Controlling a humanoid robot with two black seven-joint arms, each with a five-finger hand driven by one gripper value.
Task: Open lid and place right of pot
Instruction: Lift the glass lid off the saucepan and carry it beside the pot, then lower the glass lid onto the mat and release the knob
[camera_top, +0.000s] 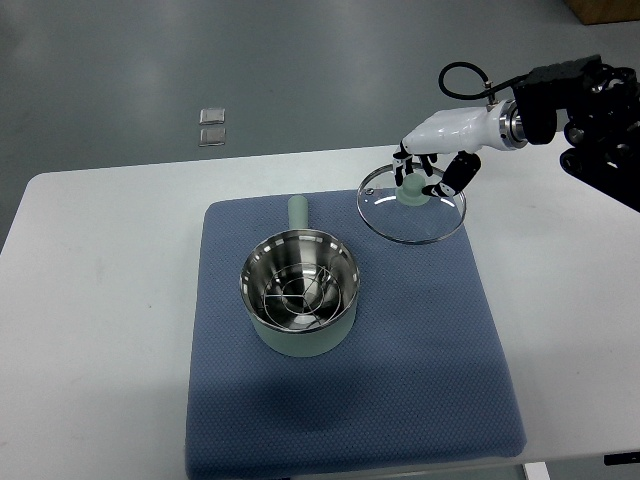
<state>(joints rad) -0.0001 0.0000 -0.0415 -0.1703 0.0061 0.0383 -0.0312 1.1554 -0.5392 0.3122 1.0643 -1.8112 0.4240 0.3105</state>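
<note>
While the pot sits open on the mat, these are the things on show:

Tabletop (110, 300): white, with rounded far corners; grey floor lies beyond its far edge.

Mat (440, 370): blue, textured, spread over the middle of the tabletop and reaching to its near edge.

Pot (300, 292): pale green outside, shiny steel inside, upright on the mat's left-centre part. Its stubby green handle points toward the far edge of the tabletop. A wire rack lies inside it.

Lid (411, 204): round glass with a metal rim and a pale green knob. It is off the pot, over the mat's far right corner, toward the far edge of the tabletop, well apart from the pot. It looks slightly tilted; whether its rim touches the mat I cannot tell.

Right hand (425, 172): white shell with dark fingers, its arm coming in from the far right. The fingers are curled down around the lid's knob, pinching it.

Left hand: nowhere to be seen.

Floor plates (212, 127): two small silvery squares on the grey floor, past the far edge of the tabletop on the left.
</note>
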